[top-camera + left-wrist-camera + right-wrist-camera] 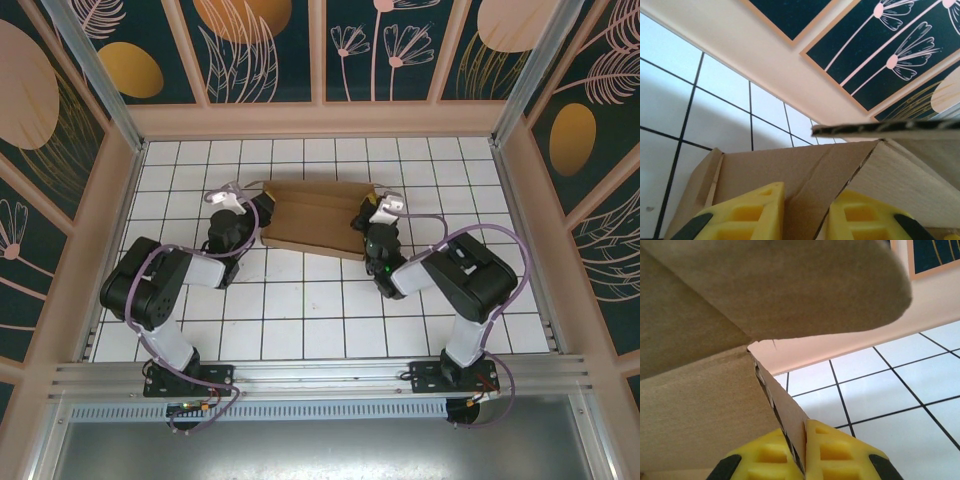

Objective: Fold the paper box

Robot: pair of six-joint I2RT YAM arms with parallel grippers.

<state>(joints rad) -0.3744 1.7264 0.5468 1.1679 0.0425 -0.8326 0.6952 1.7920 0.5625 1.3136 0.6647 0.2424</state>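
From above, flanks the paper box point(318, 218) lying on the table point(300, 320) with left gripper point(262, 210) and right gripper point(366, 214), mid-fold; at left wrist, straddles a raised flap point(805, 170), pinch impossible to tell; at right wrist, clamps a wall edge point(785, 410), likely calling for folding it inward.

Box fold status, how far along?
Done: the paper box is no longer flat, with panels raised at both ends. In hand: the right hand pinches a wall edge; the left hand straddles a folded corner, grip unclear. Left: the rounded flap hangs loose and the box is not closed.
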